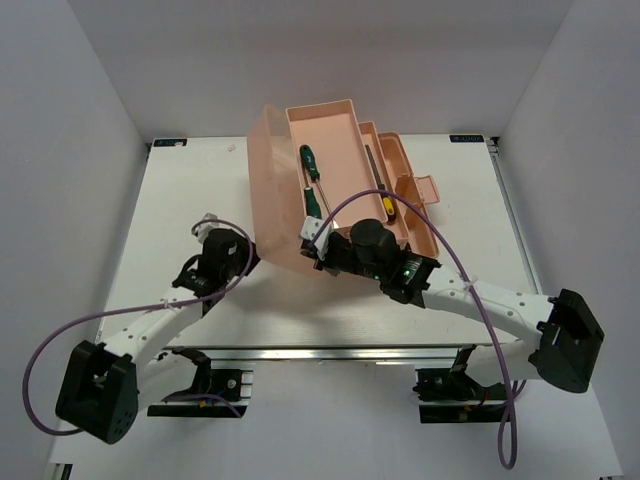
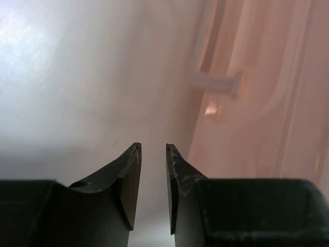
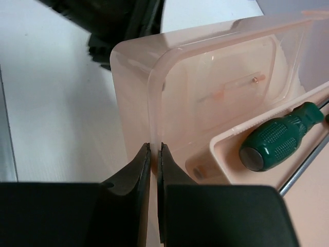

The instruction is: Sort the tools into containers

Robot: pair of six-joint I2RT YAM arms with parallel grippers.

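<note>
Green-handled screwdriver lies in the toolbox; right gripper pinches the lid edge; left gripper slightly parted, empty.

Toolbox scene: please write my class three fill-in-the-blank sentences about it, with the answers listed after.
1. The toolbox has its lid standing ____.
2. The screwdriver in the right wrist view has a ____ handle.
3. Between the fingers of the left pincer there is ____.
Missing words: open; green; nothing.
</note>
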